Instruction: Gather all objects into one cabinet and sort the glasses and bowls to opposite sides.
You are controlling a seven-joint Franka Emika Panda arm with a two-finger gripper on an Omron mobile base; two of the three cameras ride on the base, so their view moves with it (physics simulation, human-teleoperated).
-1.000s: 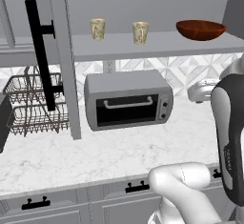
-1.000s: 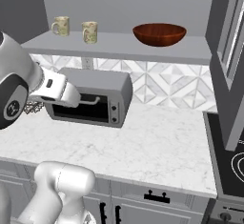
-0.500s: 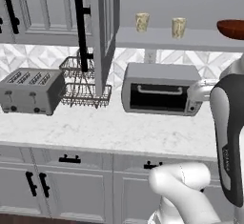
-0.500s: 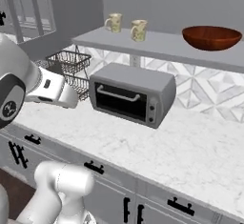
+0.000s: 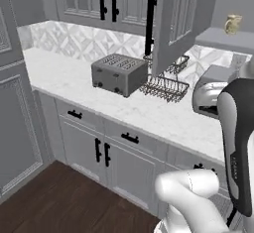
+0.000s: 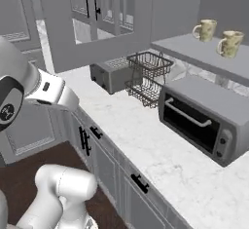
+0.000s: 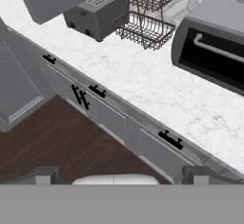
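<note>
Two small beige patterned cups (image 6: 206, 29) (image 6: 229, 43) stand side by side on the long grey shelf (image 6: 190, 50) of the wall cabinet. One of these glasses (image 5: 231, 24) also shows at the right edge of the left base view. The cabinet's door (image 5: 171, 25) hangs open, its black bar handle (image 5: 150, 13) facing me. The bowls are out of view. My gripper (image 7: 121, 174) is open with nothing between its fingertips (image 7: 44, 175), and it looks down over the counter's front edge and the wooden floor, well away from the shelf.
A toaster oven (image 6: 204, 118) sits on the marble counter (image 6: 146, 140) under the shelf. A wire rack (image 6: 148, 74) and a grey toaster (image 5: 119, 73) stand to its left. Drawers with black handles (image 7: 97, 91) run below the counter. A tall grey panel (image 5: 15, 118) closes the far left.
The base has moved, so the whole scene slid right in both base views; the bowl left the picture and the toaster came in. The gripper stayed open.
</note>
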